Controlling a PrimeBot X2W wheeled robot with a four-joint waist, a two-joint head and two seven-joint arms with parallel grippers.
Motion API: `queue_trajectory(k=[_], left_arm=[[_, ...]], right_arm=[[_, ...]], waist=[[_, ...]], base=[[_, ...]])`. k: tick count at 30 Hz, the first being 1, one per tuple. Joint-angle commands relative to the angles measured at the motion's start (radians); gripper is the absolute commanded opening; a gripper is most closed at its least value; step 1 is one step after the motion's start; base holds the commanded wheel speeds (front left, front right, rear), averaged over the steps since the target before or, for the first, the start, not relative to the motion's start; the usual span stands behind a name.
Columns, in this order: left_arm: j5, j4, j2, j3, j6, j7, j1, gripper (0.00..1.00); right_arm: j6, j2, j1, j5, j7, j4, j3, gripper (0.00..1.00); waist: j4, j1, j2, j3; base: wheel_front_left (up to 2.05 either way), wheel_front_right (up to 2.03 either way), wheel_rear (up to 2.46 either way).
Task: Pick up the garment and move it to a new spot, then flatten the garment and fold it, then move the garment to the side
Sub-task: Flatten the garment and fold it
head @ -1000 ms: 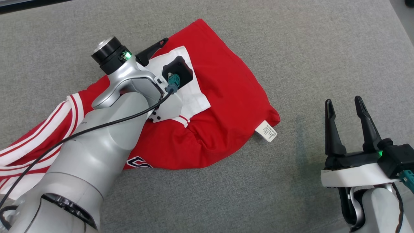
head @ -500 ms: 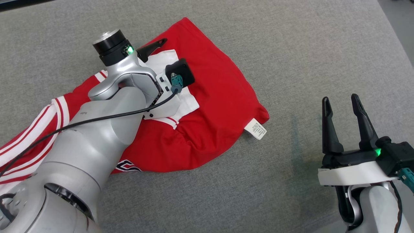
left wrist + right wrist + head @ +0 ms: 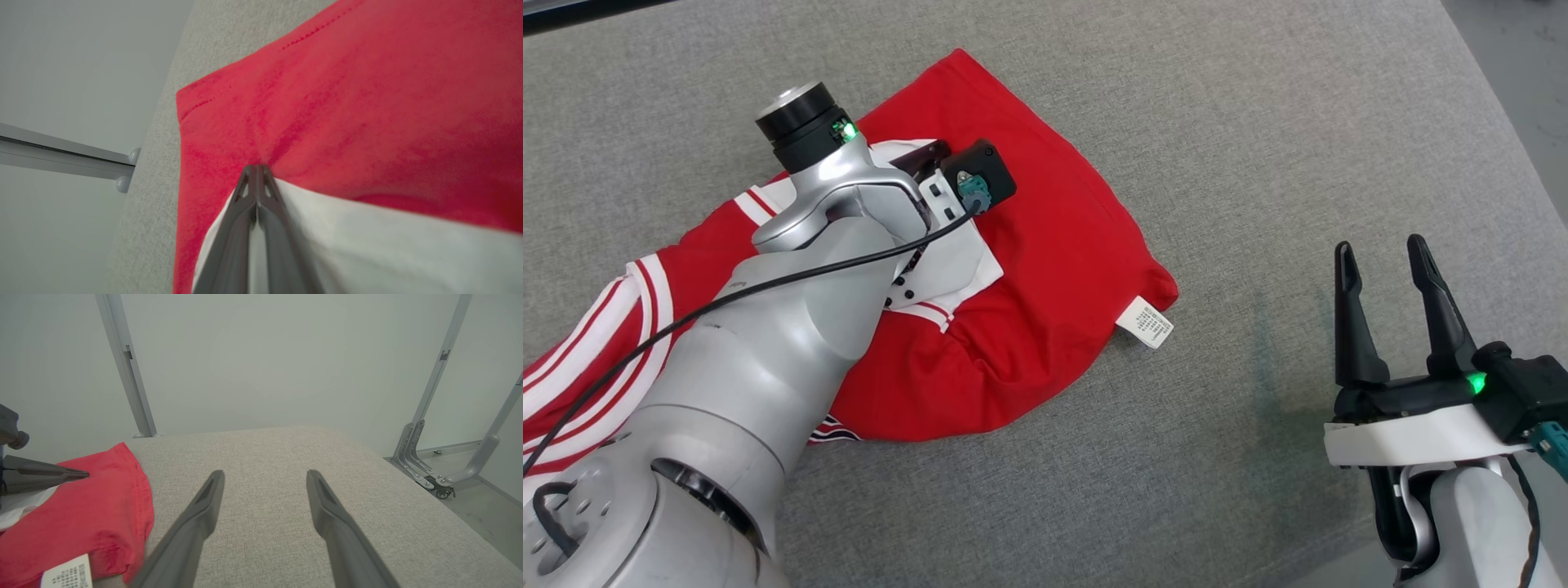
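Grey fabric-topped table (image 3: 1258, 122) carries everything. Red garment (image 3: 1054, 245) with a white panel and striped trim sprawls over the left half, trailing toward the near-left corner, bunched rather than flat. Looks soft, light and floppy to me, so it'll sag and drag from one pinch. Hem corners seem like the better grabs. Left gripper (image 3: 256, 168) is clamped on a pucker where white meets red. Right gripper (image 3: 1380, 261) hangs spread and empty over the near-right part. Tiny care label (image 3: 1145, 322) pokes out of the garment's right corner.
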Motion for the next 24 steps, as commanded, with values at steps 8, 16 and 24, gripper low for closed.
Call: queue_trajectory(k=[8,16,24], left_arm=[[-0.074,-0.071,0.014,0.006,0.011,-0.064,0.052,0.0],[-0.153,-0.178,0.015,0.029,0.079,-0.188,0.137,0.0],[-0.21,-0.327,0.062,0.074,0.149,-0.226,0.271,0.0]], right_arm=[[0.0,-0.002,0.019,-0.014,-0.001,-0.013,-0.022,1.0],[0.0,-0.002,0.059,-0.049,-0.001,-0.018,-0.03,1.0],[0.0,-0.003,0.093,-0.082,-0.001,-0.019,-0.029,1.0]], waist=[[0.048,0.0,0.0,-0.039],[0.14,0.0,0.0,-0.114],[0.213,0.0,0.0,-0.176]], base=[[0.0,0.0,0.0],[0.0,0.0,0.0],[0.0,0.0,0.0]])
